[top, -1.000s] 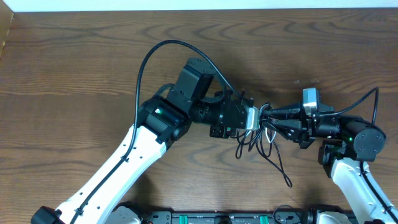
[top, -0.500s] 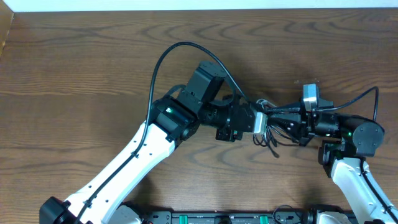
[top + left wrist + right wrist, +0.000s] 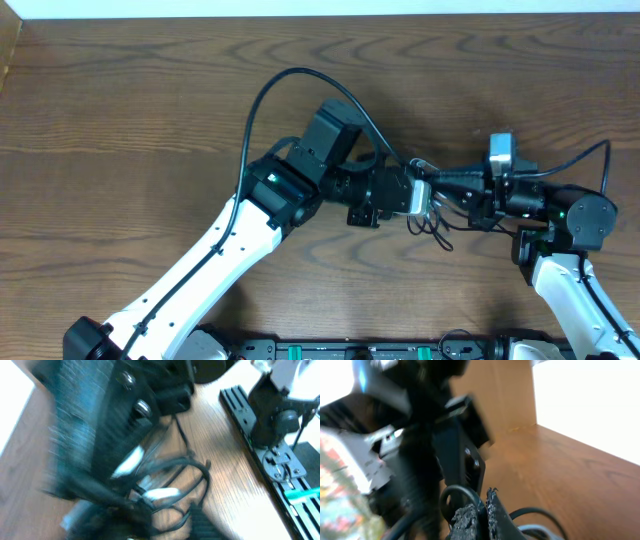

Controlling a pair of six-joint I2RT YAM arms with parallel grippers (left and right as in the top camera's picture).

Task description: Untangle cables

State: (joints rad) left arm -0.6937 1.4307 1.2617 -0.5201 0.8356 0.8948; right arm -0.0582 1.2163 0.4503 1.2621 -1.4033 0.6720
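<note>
- The desk (image 3: 120,90) is carrying everything, its brown wood showing bare around the two arms.
- The left arm (image 3: 230,250) is lying diagonally from the near edge up toward the middle, with its wrist pointing right at the knot.
- The right arm (image 3: 575,225) is sitting at the right side, with its wrist pointing left, so the two wrists are facing each other nose to nose.
- The cables (image 3: 432,222) are bunching in a small tangle between and just below the two wrists. Thin black loops are hanging toward the near edge, and a white plug (image 3: 160,493) is showing among them in the left wrist view.
- The right jaws are clenching, the dark pads (image 3: 465,517) pressing together with a black loop (image 3: 457,492) curling right beside them. Whether a strand is pinched between them I cannot tell.
- The left jaws are sitting against the knot, but that view is smearing badly and they are opening, not grasping.
- Judging by this, the step in hand is holding the right jaws shut at the knot while the left jaws open and no strand is looking free yet. The next move is probably calling for one firm pinch on each side of a single strand, then a slow pull apart.
</note>
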